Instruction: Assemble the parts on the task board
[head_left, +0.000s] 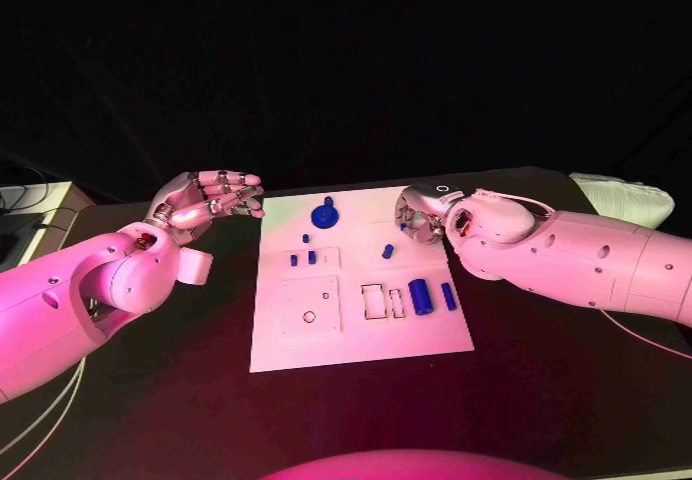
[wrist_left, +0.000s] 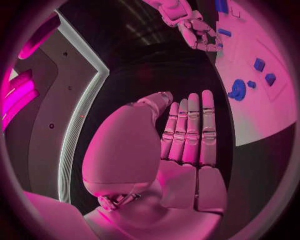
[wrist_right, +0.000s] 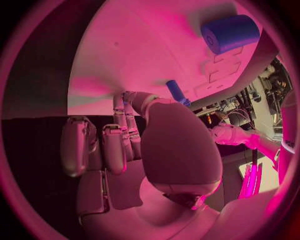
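Observation:
The white task board (head_left: 361, 335) lies in the middle of the black table. On it are a round blue part (head_left: 326, 214), small blue pegs (head_left: 293, 259), a short blue piece (head_left: 388, 251), a blue cylinder (head_left: 420, 297) and a thin blue bar (head_left: 449, 295). My right hand (head_left: 423, 217) hovers over the board's far right edge with its fingers curled. Thumb and a finger pinch a small blue peg (wrist_right: 177, 92); the cylinder (wrist_right: 231, 31) lies nearer to me. My left hand (head_left: 216, 198) is raised off the board's far left corner, fingers (wrist_left: 190, 130) partly open and holding nothing.
Empty rectangular slots (head_left: 382, 301) sit beside the cylinder, and a square panel with a round hole (head_left: 309, 316) lies near the board's left side. A white object (head_left: 627, 198) rests at the table's far right behind my right arm.

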